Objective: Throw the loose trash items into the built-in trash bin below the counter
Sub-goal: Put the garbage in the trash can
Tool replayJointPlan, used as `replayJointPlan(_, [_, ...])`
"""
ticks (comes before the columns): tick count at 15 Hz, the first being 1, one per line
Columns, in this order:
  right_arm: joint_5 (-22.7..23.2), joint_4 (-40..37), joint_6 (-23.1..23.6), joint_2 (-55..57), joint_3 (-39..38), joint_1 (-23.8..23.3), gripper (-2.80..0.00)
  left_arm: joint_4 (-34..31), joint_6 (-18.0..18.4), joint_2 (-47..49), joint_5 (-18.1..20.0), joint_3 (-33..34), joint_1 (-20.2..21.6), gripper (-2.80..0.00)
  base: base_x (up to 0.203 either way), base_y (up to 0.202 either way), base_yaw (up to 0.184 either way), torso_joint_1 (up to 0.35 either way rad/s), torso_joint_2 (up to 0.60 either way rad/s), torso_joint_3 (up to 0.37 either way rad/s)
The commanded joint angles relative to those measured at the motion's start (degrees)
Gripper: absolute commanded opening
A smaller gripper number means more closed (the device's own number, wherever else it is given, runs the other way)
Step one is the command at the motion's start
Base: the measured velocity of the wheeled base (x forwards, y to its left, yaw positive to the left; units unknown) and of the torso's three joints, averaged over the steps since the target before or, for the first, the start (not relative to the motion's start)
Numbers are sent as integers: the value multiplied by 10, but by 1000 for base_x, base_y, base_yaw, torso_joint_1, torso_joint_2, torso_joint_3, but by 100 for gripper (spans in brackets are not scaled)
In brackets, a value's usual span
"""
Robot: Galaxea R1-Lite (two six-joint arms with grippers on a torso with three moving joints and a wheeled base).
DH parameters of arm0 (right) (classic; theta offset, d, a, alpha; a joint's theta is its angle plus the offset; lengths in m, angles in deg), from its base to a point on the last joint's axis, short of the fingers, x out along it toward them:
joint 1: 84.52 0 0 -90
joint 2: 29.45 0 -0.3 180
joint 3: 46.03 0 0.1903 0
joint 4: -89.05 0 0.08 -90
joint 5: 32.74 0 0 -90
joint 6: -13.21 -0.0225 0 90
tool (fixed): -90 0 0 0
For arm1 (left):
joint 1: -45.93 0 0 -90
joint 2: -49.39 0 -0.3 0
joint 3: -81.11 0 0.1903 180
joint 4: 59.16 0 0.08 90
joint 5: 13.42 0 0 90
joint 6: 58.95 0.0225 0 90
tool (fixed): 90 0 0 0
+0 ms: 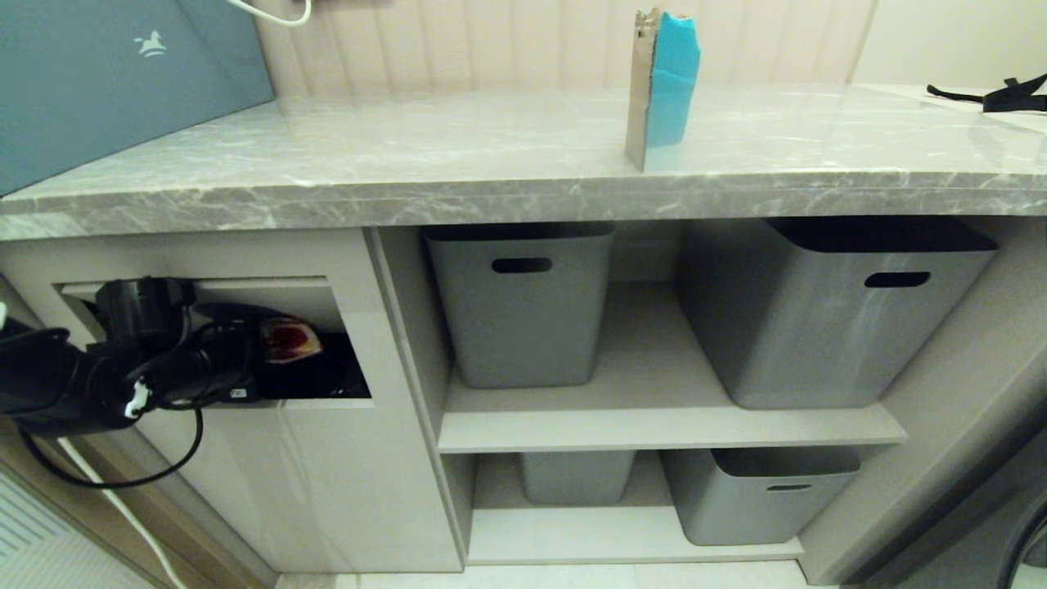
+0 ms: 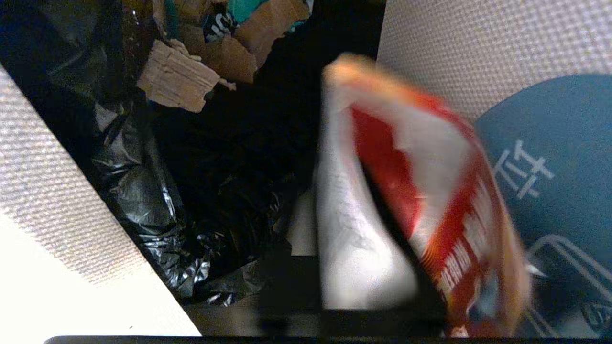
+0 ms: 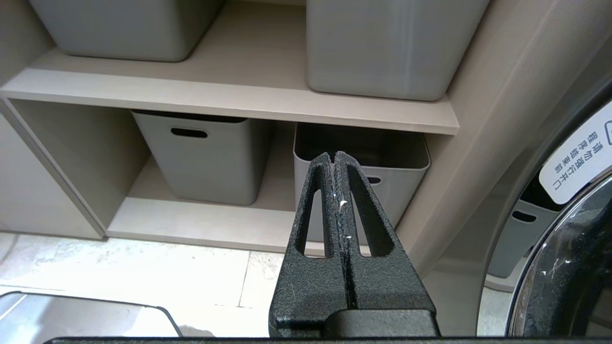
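At the far left of the head view, the large blue-grey box [image 1: 106,82] leans at the back of the counter [image 1: 491,164]; it is not trash and needs no handling. Below it, the left pincer [image 1: 245,360] reaches into the mouth of the built-in trash bin [image 1: 311,458], whose flap [image 2: 526,57] is pushed inward. The red-orange blister card [image 1: 288,339] sits right at the pincer's tip inside the opening. From the left wrist view the card [image 2: 416,191] shows blurred against the blue sticker [image 2: 564,157] on the flap, above the black bin liner [image 2: 143,191] and torn cardboard scraps [image 2: 177,81] already lying in the bin. Whether the left pincer is gripping the card or has just let it go, I cannot tell; its fingers are hidden behind the card. My reading is that this item is at the point of release, so that part of the task is nearly done.

Further right on the counter, the folded teal-and-brown cardboard piece [image 1: 664,82] stands upright near the front edge, untouched; it is left to be thrown in. No water bottle shows anywhere in these views, so its whereabouts cannot be told.

Below, grey storage bins [image 1: 523,303] fill the shelves. The right pincer [image 3: 340,200] hangs parked, closed and empty, before the lower shelf.
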Motion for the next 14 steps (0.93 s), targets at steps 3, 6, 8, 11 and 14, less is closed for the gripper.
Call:
replayJointPlan(3, [0,0,0,-1,0,0,-280,-9,-2,-9,2,7,5,0,0,0,0,0,0,0])
replayJointPlan(6, [0,-1,1,-1,0,0,-280,-61,-2,-34,2,9,6,0,0,0,0,0,0,0])
replayJointPlan(8, [0,0,1,-1,0,0,-280,-68,-1,-48,2,32,7,0,0,0,0,0,0,0])
replayJointPlan(11, [0,-1,0,-1,0,0,-280,-68,-1,-53,2,39,8,0,0,0,0,0,0,0])
replayJointPlan(14, [0,-1,0,-1,0,0,-280,-69,-1,-67,0,44,15,0,0,0,0,0,0,0])
